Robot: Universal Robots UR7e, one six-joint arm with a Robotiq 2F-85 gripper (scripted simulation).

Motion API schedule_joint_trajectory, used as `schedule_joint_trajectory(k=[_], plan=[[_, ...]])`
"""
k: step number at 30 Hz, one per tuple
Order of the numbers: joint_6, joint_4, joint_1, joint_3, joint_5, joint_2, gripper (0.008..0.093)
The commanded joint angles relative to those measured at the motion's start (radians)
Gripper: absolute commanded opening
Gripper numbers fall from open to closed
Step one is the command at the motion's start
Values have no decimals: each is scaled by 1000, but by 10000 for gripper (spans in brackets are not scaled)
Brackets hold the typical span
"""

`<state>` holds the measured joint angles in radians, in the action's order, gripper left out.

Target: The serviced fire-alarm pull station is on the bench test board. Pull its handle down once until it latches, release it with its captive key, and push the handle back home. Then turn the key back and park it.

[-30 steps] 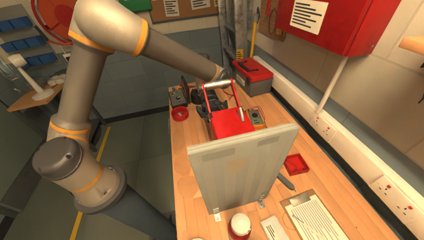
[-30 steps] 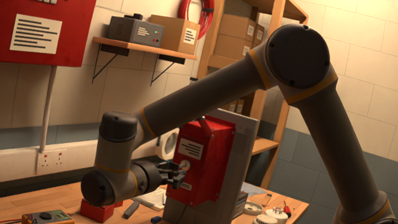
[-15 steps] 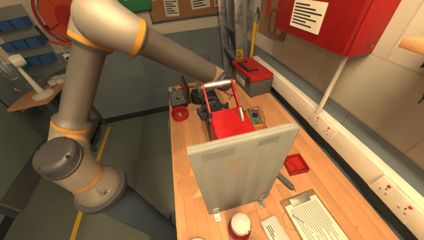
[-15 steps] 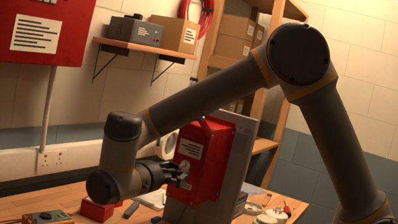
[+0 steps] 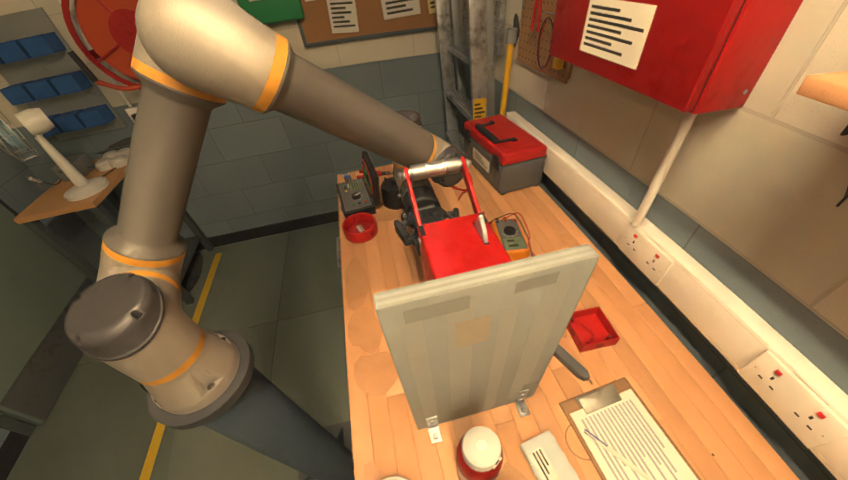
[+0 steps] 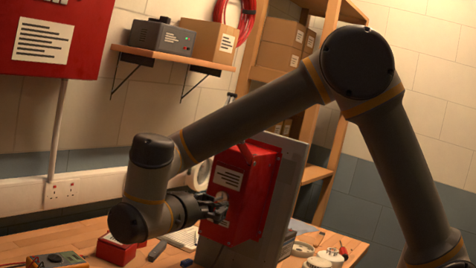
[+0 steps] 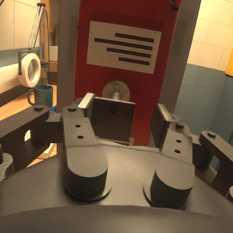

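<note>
My gripper (image 7: 122, 118) is open and holds nothing, level with the lower front of the red pull station (image 6: 241, 190) and facing it. The dark flat head of the captive key (image 7: 113, 118) stands between my fingers, its shaft entering the brass lock (image 7: 116, 90) just under the white label (image 7: 123, 46). The station hangs on the grey upright test board (image 5: 485, 333) on the wooden bench. Its handle (image 5: 437, 169), a silver bar on red arms, sticks out from the station's top above my wrist. From the side camera only my fingertips are hidden behind the station.
Behind the board stand wooden shelves with cardboard boxes (image 6: 286, 41). On the bench lie a multimeter (image 5: 512, 238), a red bowl (image 5: 360, 226), a red toolbox (image 5: 506, 151), a small red tray (image 5: 592, 329), a clipboard (image 5: 631, 434), a mug (image 7: 42, 95) and a magnifier lamp (image 7: 29, 69).
</note>
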<state>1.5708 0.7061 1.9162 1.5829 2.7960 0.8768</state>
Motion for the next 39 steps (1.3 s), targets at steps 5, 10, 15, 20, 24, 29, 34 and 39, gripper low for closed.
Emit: schedule_joint_trajectory(k=[5, 10, 15, 20, 24, 29, 34, 39], plan=[[0, 0, 0, 0, 1, 1, 580], [0, 0, 0, 0, 1, 1, 580], [0, 0, 0, 0, 1, 1, 555], [0, 0, 0, 0, 1, 1, 455], [0, 0, 0, 0, 1, 1, 375], [0, 0, 0, 0, 1, 1, 275], [0, 0, 0, 0, 1, 1, 175], [0, 0, -1, 0, 1, 1, 80]])
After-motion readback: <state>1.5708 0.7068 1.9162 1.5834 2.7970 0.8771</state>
